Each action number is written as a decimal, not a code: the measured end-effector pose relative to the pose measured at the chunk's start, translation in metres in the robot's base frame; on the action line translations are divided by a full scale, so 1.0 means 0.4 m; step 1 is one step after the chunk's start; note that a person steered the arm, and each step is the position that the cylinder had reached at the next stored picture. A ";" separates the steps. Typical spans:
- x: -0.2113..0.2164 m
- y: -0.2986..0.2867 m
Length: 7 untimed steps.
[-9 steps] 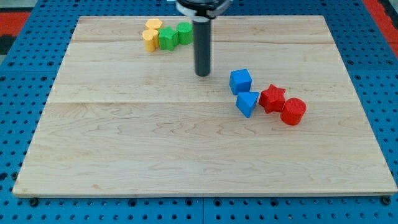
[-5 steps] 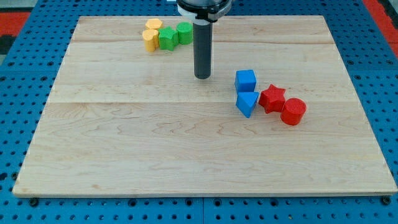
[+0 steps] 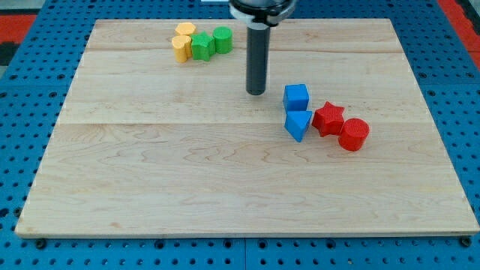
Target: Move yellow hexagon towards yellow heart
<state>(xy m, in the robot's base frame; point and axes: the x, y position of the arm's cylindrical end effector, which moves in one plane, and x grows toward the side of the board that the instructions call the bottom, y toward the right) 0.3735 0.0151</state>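
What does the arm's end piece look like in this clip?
A straight, smooth, dark grey cylindrical rod, ending flat at my tip, which stands left of the blue cube. At the view's top it meets a wider black collar with a white rim. No cables or markings show.

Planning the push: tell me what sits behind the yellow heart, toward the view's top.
The yellow hexagon sits directly behind the yellow heart, touching it; its lower part is covered. My tip is far off, beside the blue cube.

Blue cube (image 3: pixel 296 97) just right of my tip (image 3: pixel 256 91); left side open.
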 end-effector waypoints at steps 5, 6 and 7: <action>-0.365 -0.256; -0.453 -0.302; -0.440 -0.325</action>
